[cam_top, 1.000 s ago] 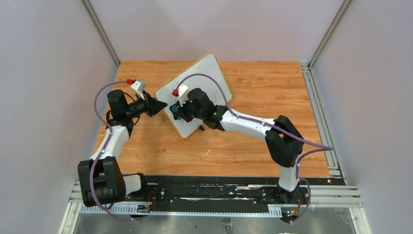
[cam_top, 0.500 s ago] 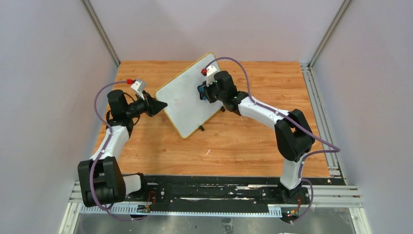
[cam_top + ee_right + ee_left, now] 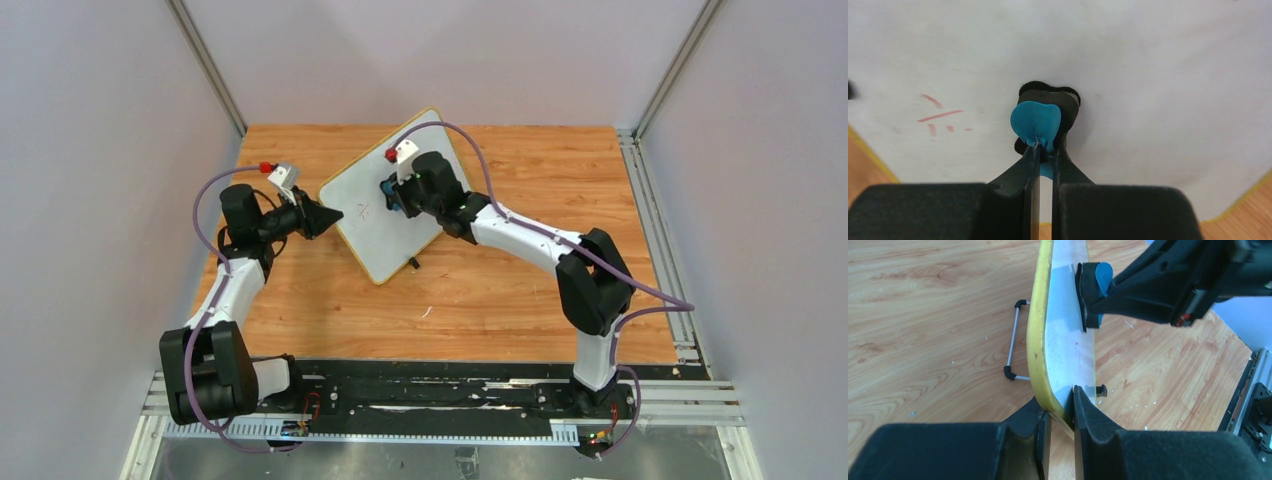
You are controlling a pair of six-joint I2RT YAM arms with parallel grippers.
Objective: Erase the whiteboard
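Right hand (image 3: 1044,145) pinched shut on blue eraser (image 3: 1035,120), eraser face pressed to whiteboard (image 3: 375,240). Left hand (image 3: 1060,412) clamped on yellow rim (image 3: 1038,340), steadying board at far centre of desk (image 3: 520,290). Mid-wipe, by judgement. Red marks (image 3: 940,117) beside eraser, unwiped. Next: sweep across them, pressure kept even.
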